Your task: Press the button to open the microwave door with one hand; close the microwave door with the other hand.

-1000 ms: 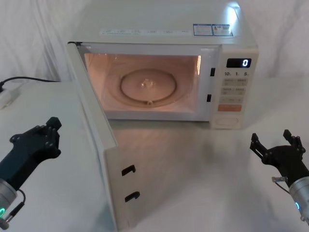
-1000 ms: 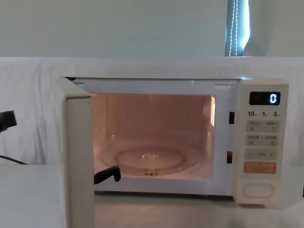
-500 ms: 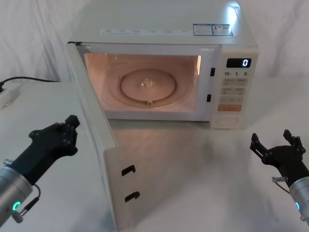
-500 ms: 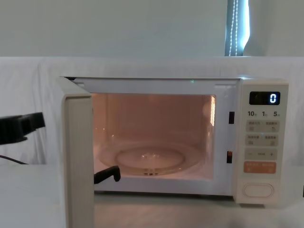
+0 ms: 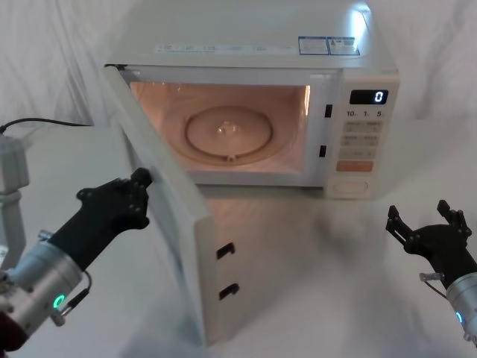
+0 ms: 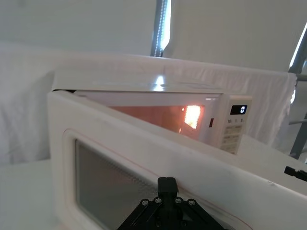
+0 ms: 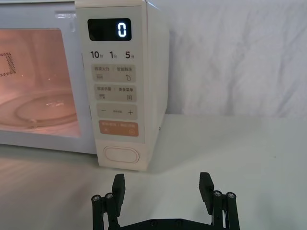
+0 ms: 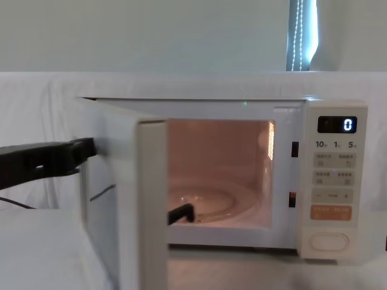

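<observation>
The microwave door (image 5: 186,224) stands ajar, swung out on its left hinge, its two latch hooks facing the lit cavity. My left gripper (image 5: 139,188) is shut, and its tip rests against the door's outer face beside the dark window (image 6: 110,184). The chest view shows the same gripper (image 8: 83,151) at the door's (image 8: 112,193) left side. My right gripper (image 5: 422,218) hovers open low at the front right, apart from the microwave, with nothing between its fingers. The wide cream button (image 7: 122,154) sits at the bottom of the control panel, ahead of that gripper (image 7: 162,187).
A glass turntable (image 5: 231,130) lies inside the glowing cavity, and the display (image 5: 369,97) reads 0. A white power adapter (image 5: 13,168) and a black cable (image 5: 37,123) lie at the far left. The white cloth-covered table (image 5: 320,276) has free room before the microwave.
My left gripper has travelled forward and right onto the door's outer face. The door has swung partway toward the cavity. The right arm has stayed still.
</observation>
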Available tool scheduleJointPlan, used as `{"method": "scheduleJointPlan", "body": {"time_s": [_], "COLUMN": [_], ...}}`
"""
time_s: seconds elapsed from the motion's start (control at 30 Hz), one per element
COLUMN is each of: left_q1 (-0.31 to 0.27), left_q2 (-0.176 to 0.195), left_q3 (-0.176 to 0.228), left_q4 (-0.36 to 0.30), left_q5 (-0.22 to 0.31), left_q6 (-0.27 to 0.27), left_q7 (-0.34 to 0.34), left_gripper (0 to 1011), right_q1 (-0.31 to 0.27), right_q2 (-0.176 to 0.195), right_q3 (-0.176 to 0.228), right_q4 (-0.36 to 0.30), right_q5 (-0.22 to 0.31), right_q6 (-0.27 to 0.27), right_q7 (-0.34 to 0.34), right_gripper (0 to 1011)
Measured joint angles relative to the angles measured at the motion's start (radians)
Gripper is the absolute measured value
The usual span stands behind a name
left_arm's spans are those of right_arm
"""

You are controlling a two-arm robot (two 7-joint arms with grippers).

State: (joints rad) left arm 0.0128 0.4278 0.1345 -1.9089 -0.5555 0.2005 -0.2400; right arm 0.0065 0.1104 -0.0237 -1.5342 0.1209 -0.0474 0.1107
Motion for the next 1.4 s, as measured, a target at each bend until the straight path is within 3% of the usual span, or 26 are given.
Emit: {"method": "scheduleJointPlan", "body": {"time_s": [0.37,0.7,1.4], "left_q1": [-0.083,-0.162,-0.319], "left_q2": [-0.016,-0.063,-0.201], "left_q3": [0.074,0.148,0.195], "left_q4": [0.032,0.094,0.275], "left_q5": [0.025,0.108,0.237], "left_q6": [-0.005,-0.021,-0.029], "left_q7": [0.021,0.047,0.08], "left_gripper": [0,0,0], "right_q1": [0.0,0.0,0.0], "right_q2": [0.0,0.0,0.0], "right_q3": [0.0,0.0,0.0], "right_q4": [0.0,0.0,0.0], "right_q5": [0.0,0.0,0.0], "right_q6": [0.0,0.0,0.0], "right_q7": [0.0,0.0,0.0], "right_gripper": [1002,1002,1002]}}
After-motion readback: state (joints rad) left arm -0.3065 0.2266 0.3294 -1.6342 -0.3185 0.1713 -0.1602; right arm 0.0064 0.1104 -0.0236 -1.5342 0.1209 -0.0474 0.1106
